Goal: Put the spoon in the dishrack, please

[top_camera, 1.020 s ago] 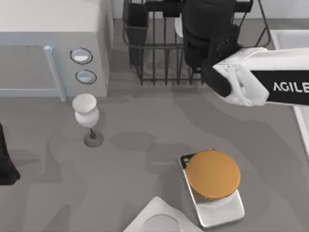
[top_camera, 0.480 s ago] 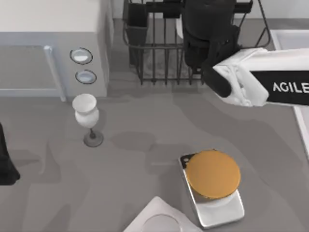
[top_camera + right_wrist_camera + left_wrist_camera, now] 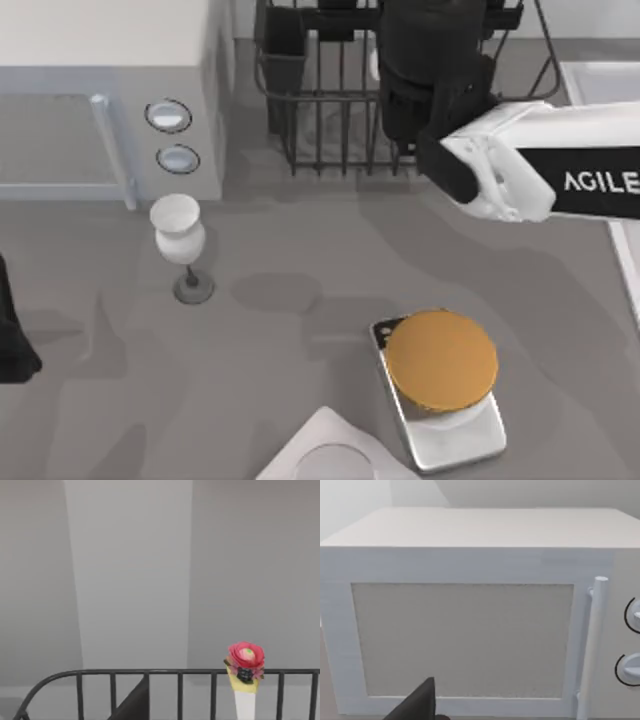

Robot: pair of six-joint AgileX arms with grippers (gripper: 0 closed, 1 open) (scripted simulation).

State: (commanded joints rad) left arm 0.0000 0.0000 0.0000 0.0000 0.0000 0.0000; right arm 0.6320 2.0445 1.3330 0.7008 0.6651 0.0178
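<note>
The dishrack (image 3: 320, 130), a dark wire basket, stands at the back of the table. My right gripper (image 3: 432, 65) hangs over the rack's right part, pointing level toward the back wall. At the gripper's left edge a small pale shape (image 3: 373, 62) shows inside the rack; I cannot tell what it is. The right wrist view looks across the rack's rim (image 3: 165, 671), and in front of the rim stands a white stick topped by a red flower ornament (image 3: 245, 660). Whether that is the spoon I cannot tell. My left arm (image 3: 10, 335) is parked at the table's left edge.
A white microwave (image 3: 110, 90) sits at the back left, right beside the rack. In front of it stands a white goblet (image 3: 180, 240). An orange disc (image 3: 440, 358) lies on a silver scale (image 3: 460, 440) at the front, with a white plate (image 3: 325, 450) beside it.
My right arm has edged slightly toward the front over the dishrack. The pale shape at the gripper's left edge has also shifted and shows smaller.
</note>
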